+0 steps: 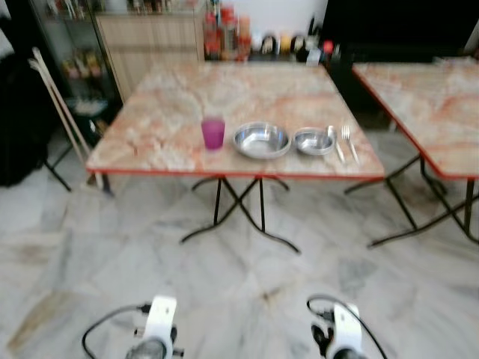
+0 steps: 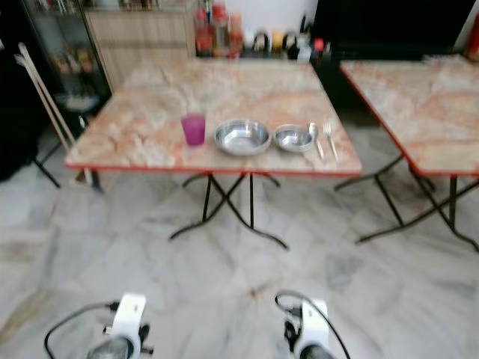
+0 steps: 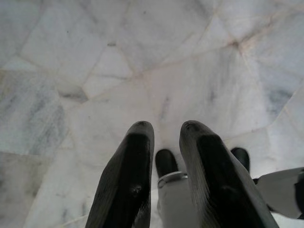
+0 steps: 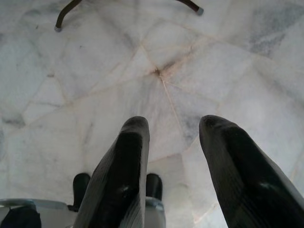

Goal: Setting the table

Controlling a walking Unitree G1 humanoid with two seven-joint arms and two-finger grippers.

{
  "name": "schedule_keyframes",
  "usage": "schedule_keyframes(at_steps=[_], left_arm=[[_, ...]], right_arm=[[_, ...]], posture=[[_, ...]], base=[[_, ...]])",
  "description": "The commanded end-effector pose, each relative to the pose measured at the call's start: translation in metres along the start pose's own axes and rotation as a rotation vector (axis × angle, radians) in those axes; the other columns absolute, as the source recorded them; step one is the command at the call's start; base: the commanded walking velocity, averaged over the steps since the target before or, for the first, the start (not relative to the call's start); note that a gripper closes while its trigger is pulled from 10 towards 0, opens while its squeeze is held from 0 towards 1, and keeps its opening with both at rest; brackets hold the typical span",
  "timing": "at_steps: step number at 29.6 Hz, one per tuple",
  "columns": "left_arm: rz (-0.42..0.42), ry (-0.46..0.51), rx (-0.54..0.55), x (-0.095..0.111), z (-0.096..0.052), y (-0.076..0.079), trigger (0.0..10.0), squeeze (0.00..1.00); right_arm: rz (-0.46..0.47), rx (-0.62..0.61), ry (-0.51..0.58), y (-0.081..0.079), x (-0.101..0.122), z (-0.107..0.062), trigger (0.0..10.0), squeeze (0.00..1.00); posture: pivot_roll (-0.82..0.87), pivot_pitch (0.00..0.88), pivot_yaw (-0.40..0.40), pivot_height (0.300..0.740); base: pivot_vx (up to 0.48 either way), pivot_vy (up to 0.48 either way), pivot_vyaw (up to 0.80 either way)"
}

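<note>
On the table (image 1: 165,142), mid-frame, sit a purple cup (image 1: 213,133), large bowl (image 1: 261,140), small bowl (image 1: 313,140), spoon (image 1: 333,142) and fork (image 1: 349,143). Both tools, left (image 3: 164,137) and right (image 4: 173,130), hang released, empty. Best approach squarely and stop close before reaching.

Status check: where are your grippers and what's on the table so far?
Left gripper and right gripper open, empty, hanging over the floor. Table ahead: purple cup, large bowl, small bowl, spoon, fork in a row. Path unobstructed.
</note>
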State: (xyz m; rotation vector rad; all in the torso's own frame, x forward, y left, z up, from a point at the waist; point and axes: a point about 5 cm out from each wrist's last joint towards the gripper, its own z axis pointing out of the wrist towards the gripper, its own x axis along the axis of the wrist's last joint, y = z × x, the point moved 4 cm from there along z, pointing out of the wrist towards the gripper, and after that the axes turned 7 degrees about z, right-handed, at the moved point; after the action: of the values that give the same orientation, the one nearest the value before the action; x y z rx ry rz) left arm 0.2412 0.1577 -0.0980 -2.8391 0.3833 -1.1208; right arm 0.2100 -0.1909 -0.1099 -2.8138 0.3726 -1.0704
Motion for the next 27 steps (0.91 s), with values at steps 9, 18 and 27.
schedule_keyframes(at_steps=[9,18,27], left_arm=[[-0.032,0.009,-0.006,0.006,0.002,-0.003,10.0,0.00],[-0.031,-0.017,0.001,-0.003,0.000,-0.005,10.0,0.00],[-0.033,-0.020,0.000,-0.004,-0.001,-0.004,10.0,0.00]], right_arm=[[0.019,0.008,0.019,-0.005,0.005,0.002,10.0,0.00],[0.013,-0.001,0.009,-0.003,0.003,0.001,10.0,0.00],[0.010,-0.002,0.010,-0.003,0.004,0.002,10.0,0.00]], posture=[[0.02,0.000,-0.033,0.740],[0.02,0.000,-0.038,0.740],[0.02,0.000,-0.039,0.740]], base=[[0.066,0.000,0.00],[0.326,0.000,0.00],[0.338,0.000,0.00]])
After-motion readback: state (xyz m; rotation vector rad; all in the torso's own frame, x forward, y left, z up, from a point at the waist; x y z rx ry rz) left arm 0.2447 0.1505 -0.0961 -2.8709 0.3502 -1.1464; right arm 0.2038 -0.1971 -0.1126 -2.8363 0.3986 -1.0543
